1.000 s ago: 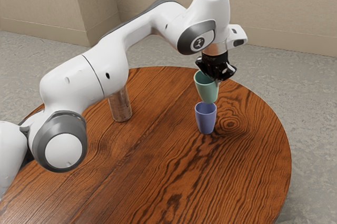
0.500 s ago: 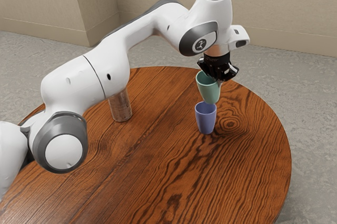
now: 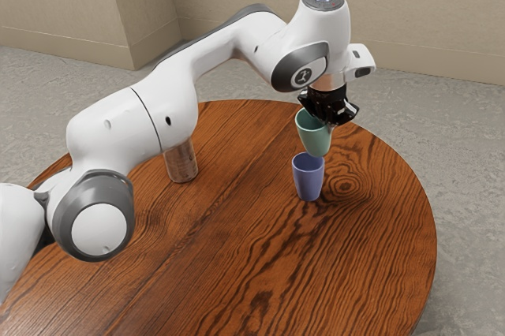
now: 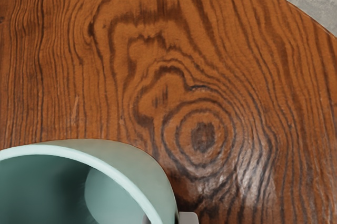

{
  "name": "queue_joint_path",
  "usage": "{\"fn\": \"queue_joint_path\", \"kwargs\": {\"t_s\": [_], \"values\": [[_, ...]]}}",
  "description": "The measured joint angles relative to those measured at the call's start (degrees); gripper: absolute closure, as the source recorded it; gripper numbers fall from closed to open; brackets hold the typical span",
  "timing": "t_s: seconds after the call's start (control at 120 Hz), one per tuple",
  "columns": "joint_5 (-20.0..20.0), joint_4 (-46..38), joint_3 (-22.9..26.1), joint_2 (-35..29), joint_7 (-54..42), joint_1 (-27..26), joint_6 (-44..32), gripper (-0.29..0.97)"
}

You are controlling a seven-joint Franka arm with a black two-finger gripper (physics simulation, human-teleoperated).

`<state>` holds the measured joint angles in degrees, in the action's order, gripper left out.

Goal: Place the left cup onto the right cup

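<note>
Ext. view: table (image 3: 237, 273) fills the lower frame, floor (image 3: 465, 123) behind it. Lower cup (image 3: 308, 176) stands on the table, right of ctr. Upper cup (image 3: 312, 132) hangs tilted directly above it, rim pinched in the claw (image 3: 326, 111); can't tell if the cups touch. Canister (image 3: 181, 158) stands on the table toward the exterior view's left, well apart from both cups. Wrist view: upper cup (image 4: 79, 182) sits just under the hand, w/ table (image 4: 158, 50) below.

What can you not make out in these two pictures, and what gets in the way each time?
Exterior view: whether the green cup touches the blue cup; its base overlaps the rim.
Exterior view: the top of the grey cylinder, behind the arm.
Wrist view: much of the green cup, cut off by the edge.
</note>
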<state>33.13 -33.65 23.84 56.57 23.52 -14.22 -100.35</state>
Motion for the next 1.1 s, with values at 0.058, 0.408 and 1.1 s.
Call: {"fn": "queue_joint_path", "kwargs": {"t_s": [0.058,0.408,1.1], "values": [[0.0,0.0,0.0,0.0,0.0,0.0,0.0,0.79],[-0.1,-0.3,-0.2,0.2,0.1,0.1,1.6,0.79],[0.0,-0.2,-0.1,1.2,0.2,0.0,1.4,0.79]]}}
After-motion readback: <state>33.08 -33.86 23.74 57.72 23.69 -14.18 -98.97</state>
